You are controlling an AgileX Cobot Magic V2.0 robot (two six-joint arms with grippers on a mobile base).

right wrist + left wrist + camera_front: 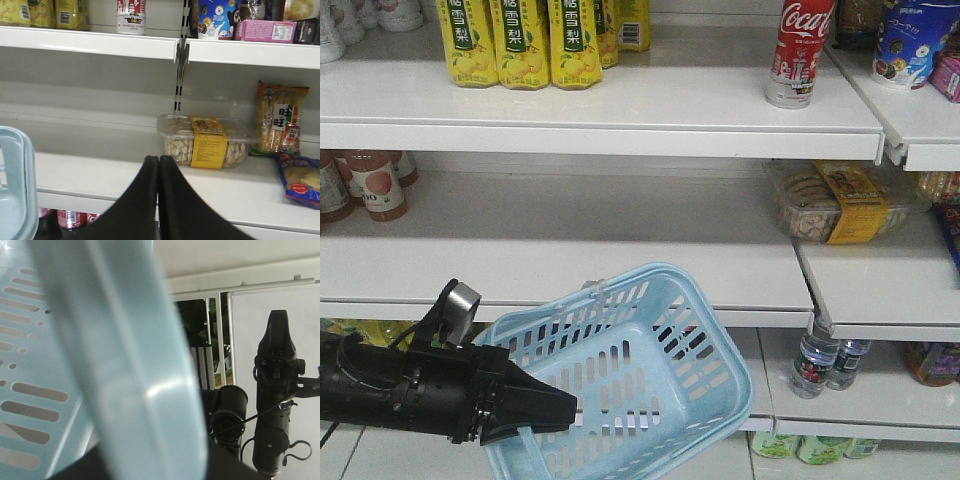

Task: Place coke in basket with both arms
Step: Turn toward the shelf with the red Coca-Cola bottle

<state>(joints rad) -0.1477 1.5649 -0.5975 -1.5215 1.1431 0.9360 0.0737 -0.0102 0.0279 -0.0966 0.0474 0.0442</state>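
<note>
Before the white metal shelves (620,110), the light blue slotted plastic basket (570,303) is best kept steady by the black left gripper (558,408), whose jaws are clenched on its near rim. The black right gripper (158,162), jaws pressed together on nothing, must be opened and raised to the slim red Coca-Cola can (801,50), upright above and right of the basket. The left arm is stretched level from the basket's left.
</note>
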